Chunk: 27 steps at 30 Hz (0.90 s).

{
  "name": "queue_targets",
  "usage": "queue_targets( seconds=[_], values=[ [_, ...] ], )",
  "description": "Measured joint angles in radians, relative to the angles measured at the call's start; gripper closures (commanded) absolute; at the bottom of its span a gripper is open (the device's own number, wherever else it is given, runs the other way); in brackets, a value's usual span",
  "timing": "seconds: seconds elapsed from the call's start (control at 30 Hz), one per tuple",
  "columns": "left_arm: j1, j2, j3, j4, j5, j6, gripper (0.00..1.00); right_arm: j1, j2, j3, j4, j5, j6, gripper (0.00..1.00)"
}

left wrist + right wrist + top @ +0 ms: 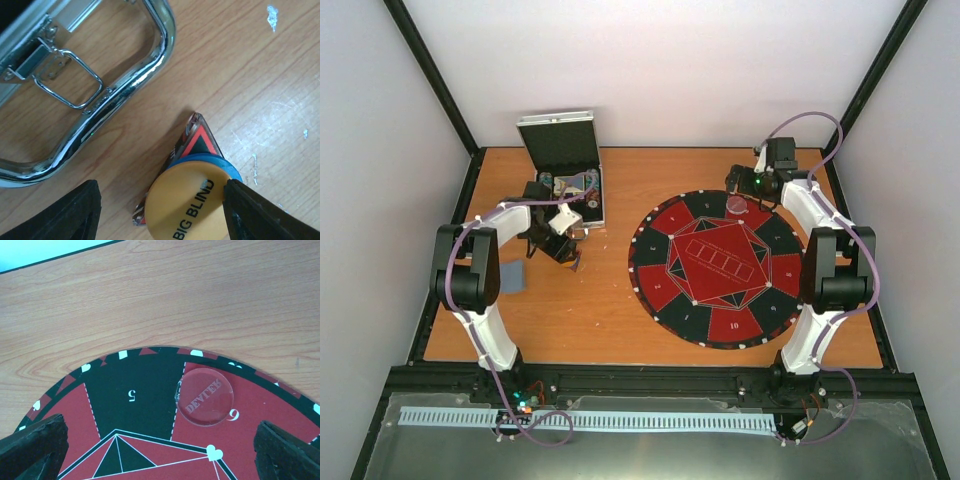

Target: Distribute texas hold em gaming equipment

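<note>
Left fingers point(568, 254): part-open, straddling the orange "BIG BLIND" disc point(185, 205) on the desk point(620, 185), near the chrome handle point(150, 75) of the open case point(565, 160). One finger sits at the disc's rim and the other stands clear, so I log no grip. The orange disc rests on a blue disc point(200, 161), and both lie on a red-and-black triangular piece point(200, 137).

Right fingers point(748, 190): spread wide and empty over the far edge of the round mat point(715, 265). A clear disc point(206, 396) lies there, across the line between sectors 5 and 6.
</note>
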Motion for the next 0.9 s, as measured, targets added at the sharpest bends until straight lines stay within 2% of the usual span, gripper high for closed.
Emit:
queue_targets(
  seconds=[0.27, 0.43, 0.9],
  values=[
    [0.000, 0.003, -0.003, 0.020, 0.004, -0.003, 0.31, 0.000, 0.017, 0.000, 0.000, -0.037, 0.000, 0.00],
    [0.000, 0.002, -0.003, 0.019, 0.006, -0.003, 0.23, 0.000, 0.037, 0.003, 0.000, -0.058, 0.000, 0.00],
    [0.000, -0.035, -0.009, -0.012, 0.048, -0.005, 0.25, -0.001, 0.075, 0.050, -0.011, -0.132, 0.002, 0.00]
  ],
)
